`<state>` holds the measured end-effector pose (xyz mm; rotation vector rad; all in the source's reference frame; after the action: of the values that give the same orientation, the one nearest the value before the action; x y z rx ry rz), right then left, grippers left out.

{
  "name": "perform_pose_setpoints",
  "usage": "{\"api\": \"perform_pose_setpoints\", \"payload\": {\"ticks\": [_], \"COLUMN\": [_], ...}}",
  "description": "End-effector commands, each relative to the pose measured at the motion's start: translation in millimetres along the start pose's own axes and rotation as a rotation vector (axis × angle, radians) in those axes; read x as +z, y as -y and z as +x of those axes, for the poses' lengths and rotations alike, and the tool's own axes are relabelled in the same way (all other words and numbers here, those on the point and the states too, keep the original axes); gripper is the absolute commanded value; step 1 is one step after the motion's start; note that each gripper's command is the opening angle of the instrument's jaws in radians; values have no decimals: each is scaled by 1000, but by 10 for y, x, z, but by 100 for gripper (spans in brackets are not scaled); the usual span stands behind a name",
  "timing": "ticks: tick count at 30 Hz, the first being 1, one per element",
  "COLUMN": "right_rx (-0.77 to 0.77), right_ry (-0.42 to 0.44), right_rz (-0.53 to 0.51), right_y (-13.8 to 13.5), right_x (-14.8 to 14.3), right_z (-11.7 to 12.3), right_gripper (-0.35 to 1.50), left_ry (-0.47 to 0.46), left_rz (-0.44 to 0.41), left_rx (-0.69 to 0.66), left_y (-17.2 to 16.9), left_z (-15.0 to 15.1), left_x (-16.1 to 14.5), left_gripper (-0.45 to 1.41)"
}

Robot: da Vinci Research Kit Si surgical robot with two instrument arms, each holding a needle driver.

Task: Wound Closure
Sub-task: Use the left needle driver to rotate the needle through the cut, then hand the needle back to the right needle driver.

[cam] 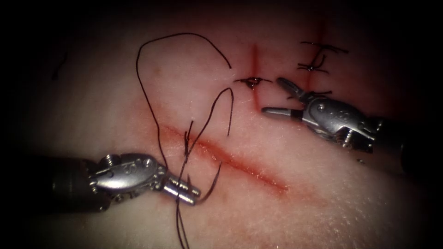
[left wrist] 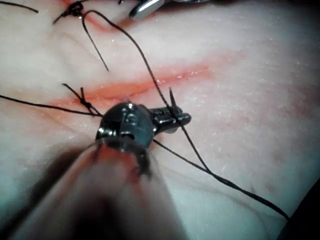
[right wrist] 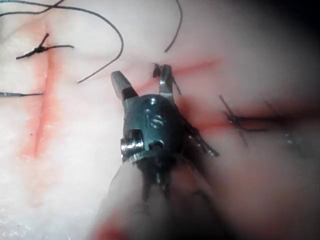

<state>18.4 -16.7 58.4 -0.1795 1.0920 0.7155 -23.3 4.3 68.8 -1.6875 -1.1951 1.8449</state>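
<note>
Knotted stitches (cam: 252,81) tied on short upper cuts; long cut (cam: 230,159) unclosed. Left tool (cam: 191,193) clamps needle (cam: 157,124); right tool (cam: 279,96) agape, empty.

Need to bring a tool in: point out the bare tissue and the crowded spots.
Bare tissue lies right of the long cut, below the right claw, which is open. Crowded: thread loops around the left claw, shut on the needle.

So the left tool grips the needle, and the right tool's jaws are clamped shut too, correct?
Not quite. The left tool does grip the needle, but the right tool has its jaws spread open, holding nothing. The endoscope view shows it, and the right wrist view confirms it.
</note>
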Motion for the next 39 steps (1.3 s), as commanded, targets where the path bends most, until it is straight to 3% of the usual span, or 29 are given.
{"api": "perform_pose_setpoints", "payload": {"ticks": [1, 2, 3, 4, 6, 7, 8, 9, 10, 11, 12, 14, 15, 18, 21, 24, 26, 29, 30, 33, 34, 36, 37, 39], "right_rx": [-9, -16, -18, -15, -141, -74, -54, -43, -22, 34, 208, 284, 334, 358, 270, 226, 232, 230, 226, 217, 214, 351, 454, 673], "right_ry": [-12, -71, -173, -200, -335, -398, -431, -455, -443, -401, -239, -82, -17, 56, 59, 62, 56, 24, 32, 50, 52, 68, 84, 97], "right_rz": [15, 97, 100, 95, -10, -33, 24, 138, 215, 295, 479, 608, 622, 587, 451, 396, 416, 543, 495, 427, 429, 452, 450, 422], "right_y": [6, 14, 22, 23, 20, 17, 16, 16, 18, 20, 32, 48, 54, 68, 70, 65, 61, 60, 62, 66, 68, 73, 77, 85], "right_x": [8, 1, -9, -12, -25, -38, -44, -50, -55, -58, -62, -66, -67, -66, -65, -64, -64, -67, -68, -68, -68, -69, -67, -64], "right_z": [8, 11, 12, 13, 29, 41, 46, 51, 54, 55, 53, 43, 38, 27, 23, 26, 27, 23, 20, 16, 15, 9, 7, 2], "right_gripper": [145, 123, 118, 118, 126, 136, 125, 93, 26, -23, -35, -35, -21, 103, 131, 138, 133, 91, 113, 126, 120, 59, 46, 37], "left_ry": [-12, -33, -47, -59, -119, -167, -189, -217, -237, -249, -258, -269, -273, -284, -302, -343, -364, -378, -380, -362, -355, -337, -328, -311], "left_rz": [-22, -57, -94, -115, -194, -244, -266, -295, -307, -316, -316, -299, -287, -257, -247, -232, -213, -117, -94, -8, 13, 63, 84, 121], "left_rx": [-2, -12, -9, -10, -28, -32, -32, -30, -25, -24, 34, 130, 164, 266, 331, 394, 437, 524, 543, 627, 652, 700, 714, 743], "left_y": [2, -2, -6, -7, -12, -15, -15, -16, -17, -17, -16, -14, -13, -12, -13, -15, -17, -22, -23, -26, -27, -28, -28, -27], "left_z": [-4, -3, -2, -2, 1, 3, 4, 4, 5, 7, 10, 14, 16, 21, 26, 35, 42, 56, 58, 65, 66, 70, 71, 72], "left_x": [6, 8, 9, 10, 10, 10, 9, 9, 8, 7, 6, 6, 6, 8, 11, 11, 10, 8, 8, 7, 7, 7, 7, 9], "left_gripper": [-45, -45, -45, -45, -45, -45, -45, -45, -45, -45, -45, -45, -45, -45, -45, -45, -45, -45, -45, -45, -45, -45, -45, -45]}}
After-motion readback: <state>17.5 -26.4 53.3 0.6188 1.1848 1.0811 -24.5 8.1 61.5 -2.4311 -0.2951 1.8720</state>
